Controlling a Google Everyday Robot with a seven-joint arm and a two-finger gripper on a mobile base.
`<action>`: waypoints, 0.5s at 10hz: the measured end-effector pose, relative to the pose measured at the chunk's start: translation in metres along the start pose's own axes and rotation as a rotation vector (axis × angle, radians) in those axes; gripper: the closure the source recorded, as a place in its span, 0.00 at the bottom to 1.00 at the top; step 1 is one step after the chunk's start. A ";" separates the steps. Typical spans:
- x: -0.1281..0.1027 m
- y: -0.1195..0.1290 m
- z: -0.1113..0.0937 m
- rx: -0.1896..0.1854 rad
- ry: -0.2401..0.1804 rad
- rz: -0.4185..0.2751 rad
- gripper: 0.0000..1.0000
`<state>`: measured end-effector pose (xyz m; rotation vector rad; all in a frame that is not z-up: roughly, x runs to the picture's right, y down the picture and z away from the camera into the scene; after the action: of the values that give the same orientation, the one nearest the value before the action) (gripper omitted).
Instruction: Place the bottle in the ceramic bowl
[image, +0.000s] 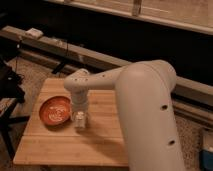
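Note:
The ceramic bowl (55, 110), shallow, orange-red with pale markings inside, sits on the left part of the wooden table (75, 142). The bottle (80, 120), small and whitish, stands upright on the table just right of the bowl's rim. My gripper (80, 113) hangs straight down from the white arm (100, 80) directly over the bottle, at its top. The wrist hides the fingertips and the bottle's upper part.
The arm's large white link (150, 115) fills the right side and hides the table's right part. A dark stand (10, 85) is at the left of the table. A ledge (60, 47) with a small white object runs behind.

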<state>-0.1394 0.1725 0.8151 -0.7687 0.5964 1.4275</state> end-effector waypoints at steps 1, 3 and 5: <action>-0.001 0.000 0.005 0.000 0.007 0.000 0.35; -0.004 0.000 0.013 0.001 0.027 -0.007 0.37; -0.006 0.000 0.019 0.004 0.042 -0.009 0.54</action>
<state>-0.1418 0.1830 0.8314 -0.7991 0.6271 1.4047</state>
